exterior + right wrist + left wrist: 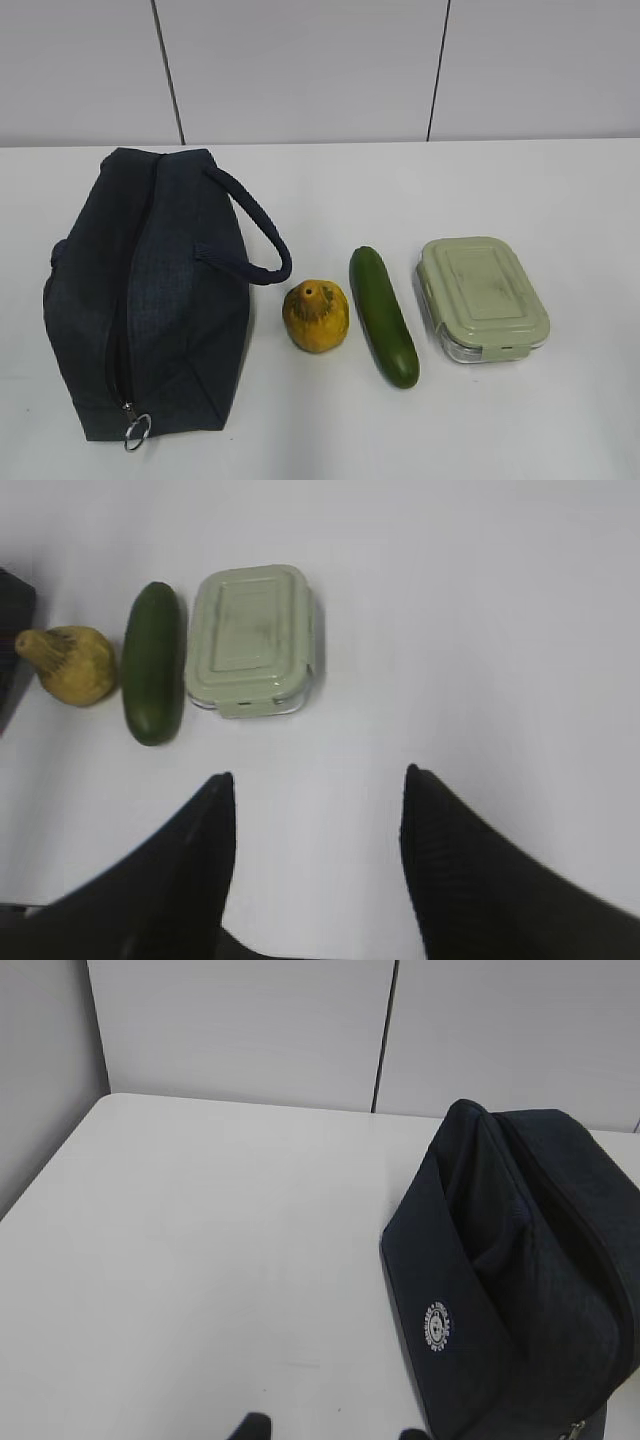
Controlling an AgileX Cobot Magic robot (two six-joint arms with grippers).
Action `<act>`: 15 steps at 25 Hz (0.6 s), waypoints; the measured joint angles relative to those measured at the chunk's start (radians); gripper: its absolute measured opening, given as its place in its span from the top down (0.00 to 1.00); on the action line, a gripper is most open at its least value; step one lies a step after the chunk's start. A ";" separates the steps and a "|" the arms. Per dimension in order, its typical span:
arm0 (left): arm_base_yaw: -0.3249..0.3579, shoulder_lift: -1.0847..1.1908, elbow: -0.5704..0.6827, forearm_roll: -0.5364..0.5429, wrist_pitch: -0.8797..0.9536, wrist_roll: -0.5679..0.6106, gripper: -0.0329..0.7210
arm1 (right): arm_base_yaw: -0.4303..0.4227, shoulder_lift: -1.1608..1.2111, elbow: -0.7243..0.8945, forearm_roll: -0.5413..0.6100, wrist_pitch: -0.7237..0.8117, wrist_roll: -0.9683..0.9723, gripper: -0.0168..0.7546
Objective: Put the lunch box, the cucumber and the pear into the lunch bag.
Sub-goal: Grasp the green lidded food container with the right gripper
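Zipper looks closed on the lunch bag (150, 290) at left, with pear (316, 316), cucumber (383, 316) and lunch box (483, 297) lined up right of it, so the left gripper (330, 1428), 2 tips visibly apart, should first pinch the ring pull (137, 431) while the partly open right gripper (318, 810) waits.

A plain test or lab-like setup is suggested rather than a home or kitchen. A bare white table (560, 420) is seen, backed by smooth pale grey wall panels (300, 70) divided by thin dark vertical seams (168, 70). No furnishings or decoration are shown, only a few items laid out in a row.
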 joint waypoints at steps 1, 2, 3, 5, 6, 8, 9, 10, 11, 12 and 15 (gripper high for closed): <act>0.000 0.000 0.000 0.000 0.000 0.000 0.63 | 0.000 0.036 -0.004 0.035 -0.013 -0.004 0.41; 0.000 0.000 0.000 0.000 0.000 0.000 0.63 | 0.000 0.062 -0.008 0.069 -0.022 -0.018 0.39; 0.000 0.000 0.000 0.000 0.000 0.000 0.63 | 0.000 0.093 -0.010 0.112 -0.035 -0.043 0.36; 0.000 0.000 0.000 0.000 0.000 0.000 0.63 | 0.000 0.149 -0.010 0.189 -0.058 -0.089 0.29; 0.000 0.000 0.000 0.000 0.000 0.000 0.63 | 0.000 0.180 -0.010 0.226 -0.064 -0.111 0.25; 0.000 0.000 0.000 0.000 0.000 0.000 0.63 | 0.000 0.237 -0.010 0.271 -0.074 -0.137 0.21; 0.000 0.000 0.000 0.000 0.000 0.000 0.63 | 0.000 0.269 -0.010 0.281 -0.082 -0.144 0.20; 0.000 0.000 0.000 0.000 0.000 0.000 0.63 | 0.000 0.296 -0.010 0.290 -0.093 -0.148 0.20; 0.000 0.000 0.000 0.000 0.000 0.000 0.63 | 0.000 0.331 -0.015 0.297 -0.100 -0.151 0.20; 0.000 0.000 0.000 0.000 0.000 0.000 0.63 | 0.000 0.368 -0.026 0.298 -0.100 -0.151 0.20; 0.000 0.000 0.000 0.000 0.000 0.000 0.63 | 0.000 0.487 -0.089 0.302 -0.100 -0.159 0.21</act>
